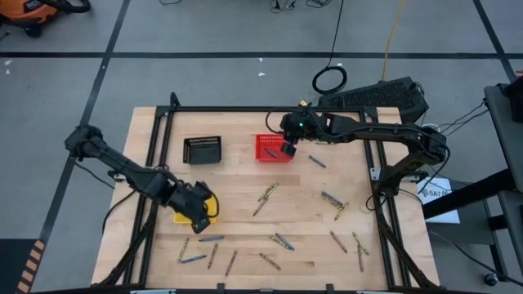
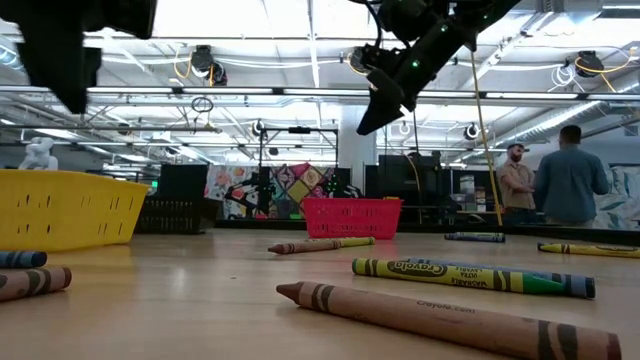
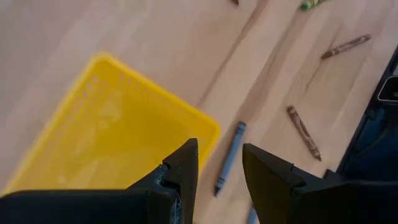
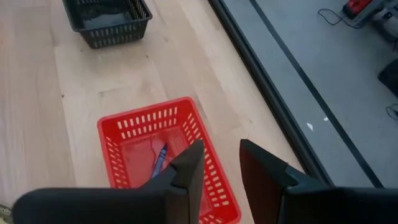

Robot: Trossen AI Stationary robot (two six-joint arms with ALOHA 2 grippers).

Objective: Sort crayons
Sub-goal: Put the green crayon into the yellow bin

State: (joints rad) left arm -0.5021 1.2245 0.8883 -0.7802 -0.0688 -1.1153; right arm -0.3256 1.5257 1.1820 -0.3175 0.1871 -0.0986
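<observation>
Right gripper [image 1: 288, 149] hovers over red basket [image 1: 263, 154], fingers spread, empty; one blue crayon [image 4: 158, 160] lies inside. Left gripper [image 1: 198, 214] over yellow basket [image 1: 212, 201], fingers apart, empty. Remaining crayons [image 1: 278, 241] scattered lower-centre bench [image 1: 237, 184]. Drop apparently done; next: fetch another.

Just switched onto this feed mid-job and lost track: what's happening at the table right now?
The two arms are sorting crayons into baskets. The right gripper hangs open and empty above the red basket, which has a blue crayon in it. The left gripper hovers open and empty at the yellow basket's edge, above another blue crayon on the table. The black basket stands apart, and many crayons lie loose across the front of the table.
</observation>
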